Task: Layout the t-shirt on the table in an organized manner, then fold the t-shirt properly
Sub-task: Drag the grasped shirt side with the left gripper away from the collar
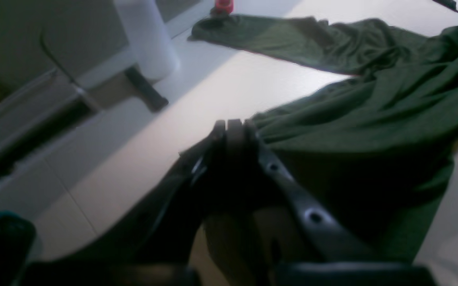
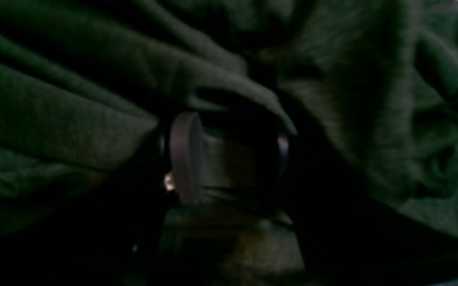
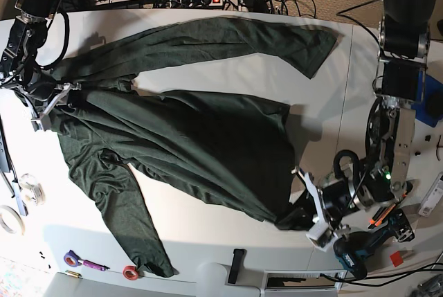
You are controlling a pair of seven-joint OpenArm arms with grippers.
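Black left claw [image 1: 233, 125] pinches the creased, dark-green knit t-shirt [image 1: 372, 119].

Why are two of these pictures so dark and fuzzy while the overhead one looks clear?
Right wrist view: the camera is buried in the green t-shirt, so folds block the light and most is near black. Left wrist view: soft and smeared, its own jaws a dark blur up close, glare on the white table. Base view: evenly lit and sharp.
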